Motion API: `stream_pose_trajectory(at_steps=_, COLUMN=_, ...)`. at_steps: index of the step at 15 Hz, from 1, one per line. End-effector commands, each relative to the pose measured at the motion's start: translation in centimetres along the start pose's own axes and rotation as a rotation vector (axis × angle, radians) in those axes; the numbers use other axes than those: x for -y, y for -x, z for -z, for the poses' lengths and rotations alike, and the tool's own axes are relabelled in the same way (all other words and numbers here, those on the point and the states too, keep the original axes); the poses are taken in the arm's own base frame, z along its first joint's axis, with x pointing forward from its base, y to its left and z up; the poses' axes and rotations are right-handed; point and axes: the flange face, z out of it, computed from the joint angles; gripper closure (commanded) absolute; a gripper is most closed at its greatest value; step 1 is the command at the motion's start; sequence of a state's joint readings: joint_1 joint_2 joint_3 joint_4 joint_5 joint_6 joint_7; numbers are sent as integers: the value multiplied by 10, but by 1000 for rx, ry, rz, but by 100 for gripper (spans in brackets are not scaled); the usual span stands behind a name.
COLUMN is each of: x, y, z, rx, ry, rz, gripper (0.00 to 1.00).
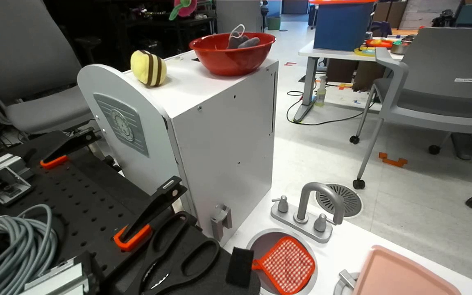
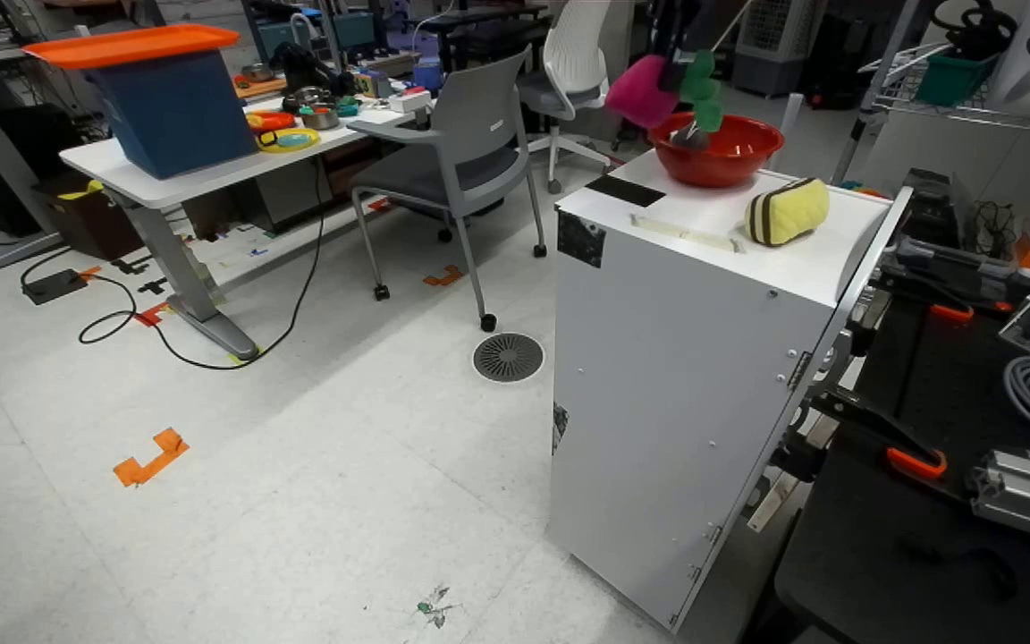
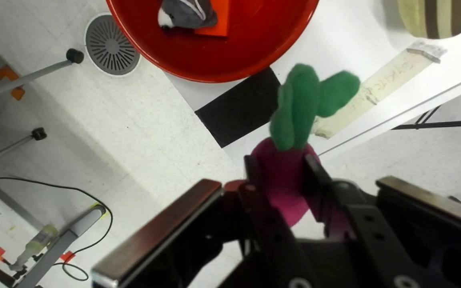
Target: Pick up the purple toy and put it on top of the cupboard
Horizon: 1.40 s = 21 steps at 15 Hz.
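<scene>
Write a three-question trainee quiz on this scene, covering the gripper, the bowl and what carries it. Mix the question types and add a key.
1. What does the gripper hold?
(a) the faucet
(b) the purple plush toy
(c) the black scissors

2. True or false: the yellow striped plush lies outside the red bowl.

3. Fill in the blank: in both exterior views, the red bowl stands on top of the white ____.

Key
1. b
2. True
3. cupboard
</scene>
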State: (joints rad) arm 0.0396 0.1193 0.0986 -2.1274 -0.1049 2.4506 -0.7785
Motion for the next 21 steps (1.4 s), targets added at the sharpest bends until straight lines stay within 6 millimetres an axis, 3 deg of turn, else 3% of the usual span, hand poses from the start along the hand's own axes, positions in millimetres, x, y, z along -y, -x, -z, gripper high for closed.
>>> stream_pose_trajectory(at_steps=1, x=-2, y=-2, z=3, rx=7, ry=-14, rz=13, gripper=37)
stream_pose_trajectory(at_steps=6, x=-2, y=-2, z=3, rx=11, ry=-13, rz=20, gripper=2)
stream_pose_trajectory(at_steps=18, x=-1, y=-2, z=4, rx=18, ry=-7, rz=24, gripper=0)
stream_pose_trajectory(at_steps=21, x=-2, y=5, z=1, rx=60, ry=-27, rz=-77, gripper=0)
